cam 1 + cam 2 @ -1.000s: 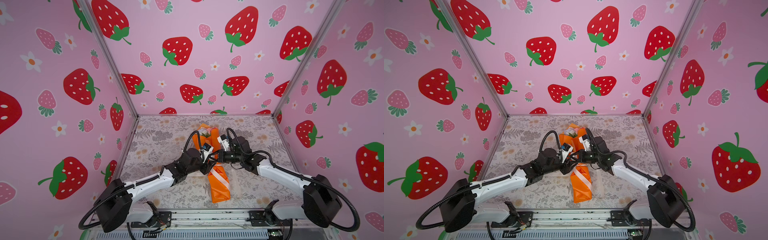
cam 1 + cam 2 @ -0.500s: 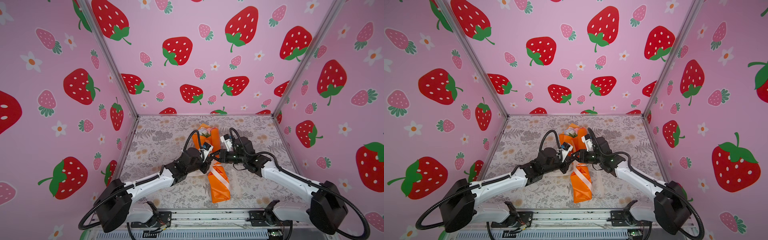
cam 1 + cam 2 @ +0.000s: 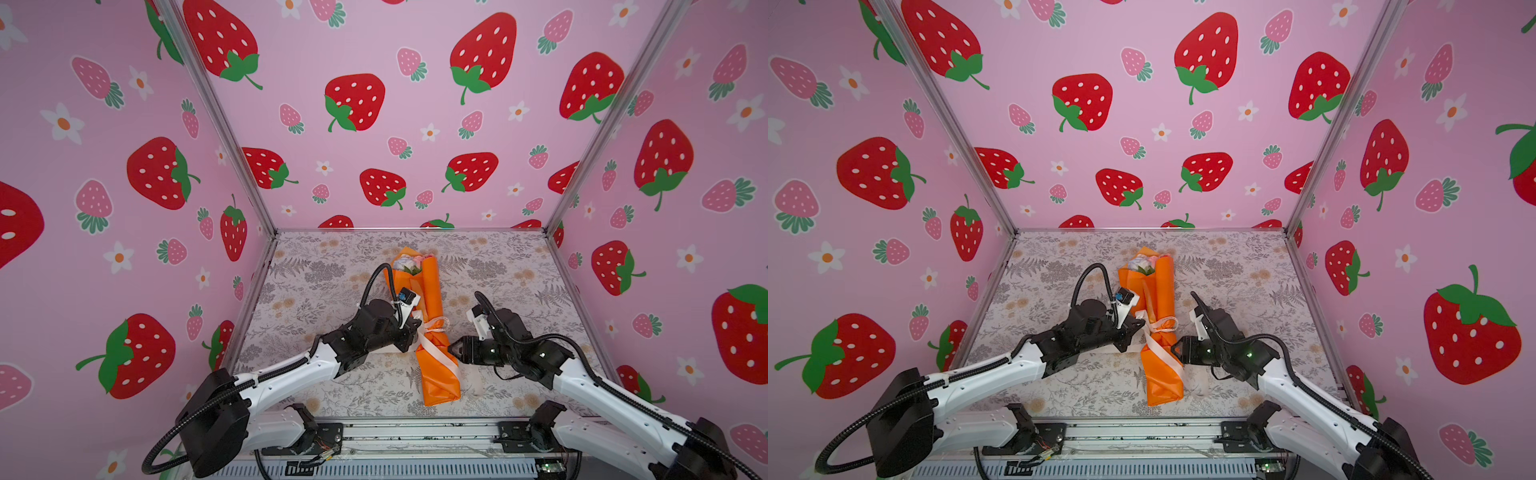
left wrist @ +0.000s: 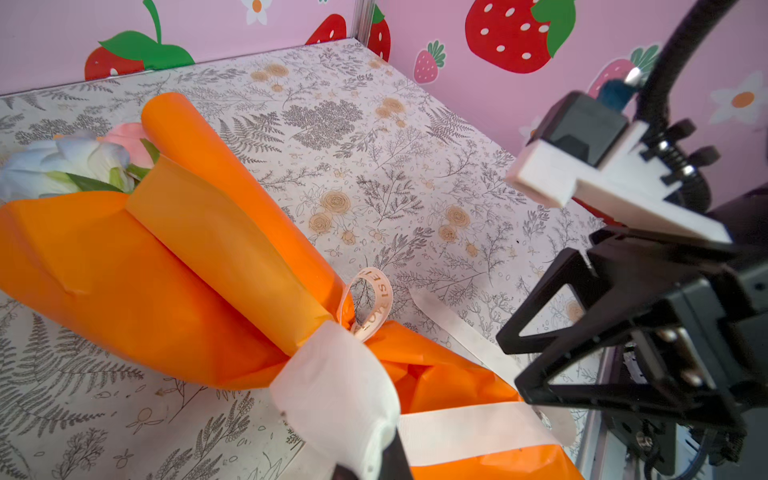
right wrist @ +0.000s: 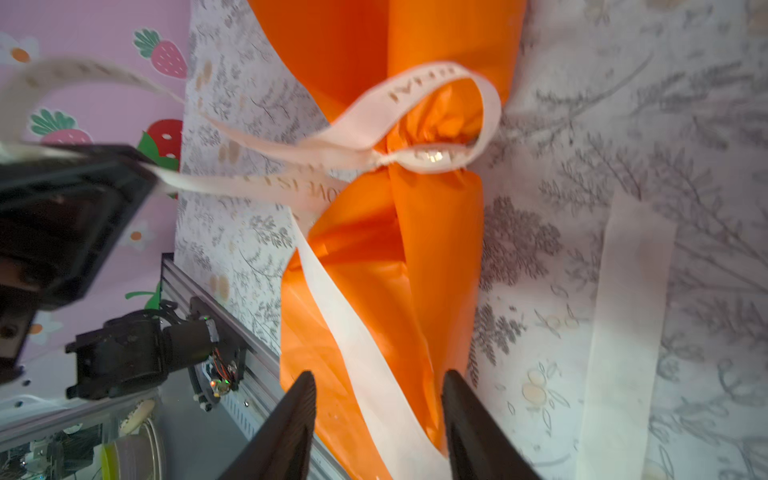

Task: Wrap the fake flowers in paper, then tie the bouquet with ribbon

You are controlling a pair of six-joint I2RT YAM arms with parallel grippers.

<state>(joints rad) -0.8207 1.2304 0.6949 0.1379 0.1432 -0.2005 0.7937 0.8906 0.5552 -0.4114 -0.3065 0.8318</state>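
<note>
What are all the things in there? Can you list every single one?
bouquet: one, orange paper, lying in the middle of the table
flowers: a few, white and pink, poking out of the paper's far end
ribbon: one as far as I can tell, cream, tied round the bouquet's middle
table: one, grey flower pattern, under everything
walls: three, pink with strawberries, around the table
left gripper: one, black, shut on the ribbon
right gripper: one, black, open, beside the bouquet

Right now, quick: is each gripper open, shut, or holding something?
Left gripper: shut on the cream ribbon.
Right gripper: open, holding nothing.
</note>
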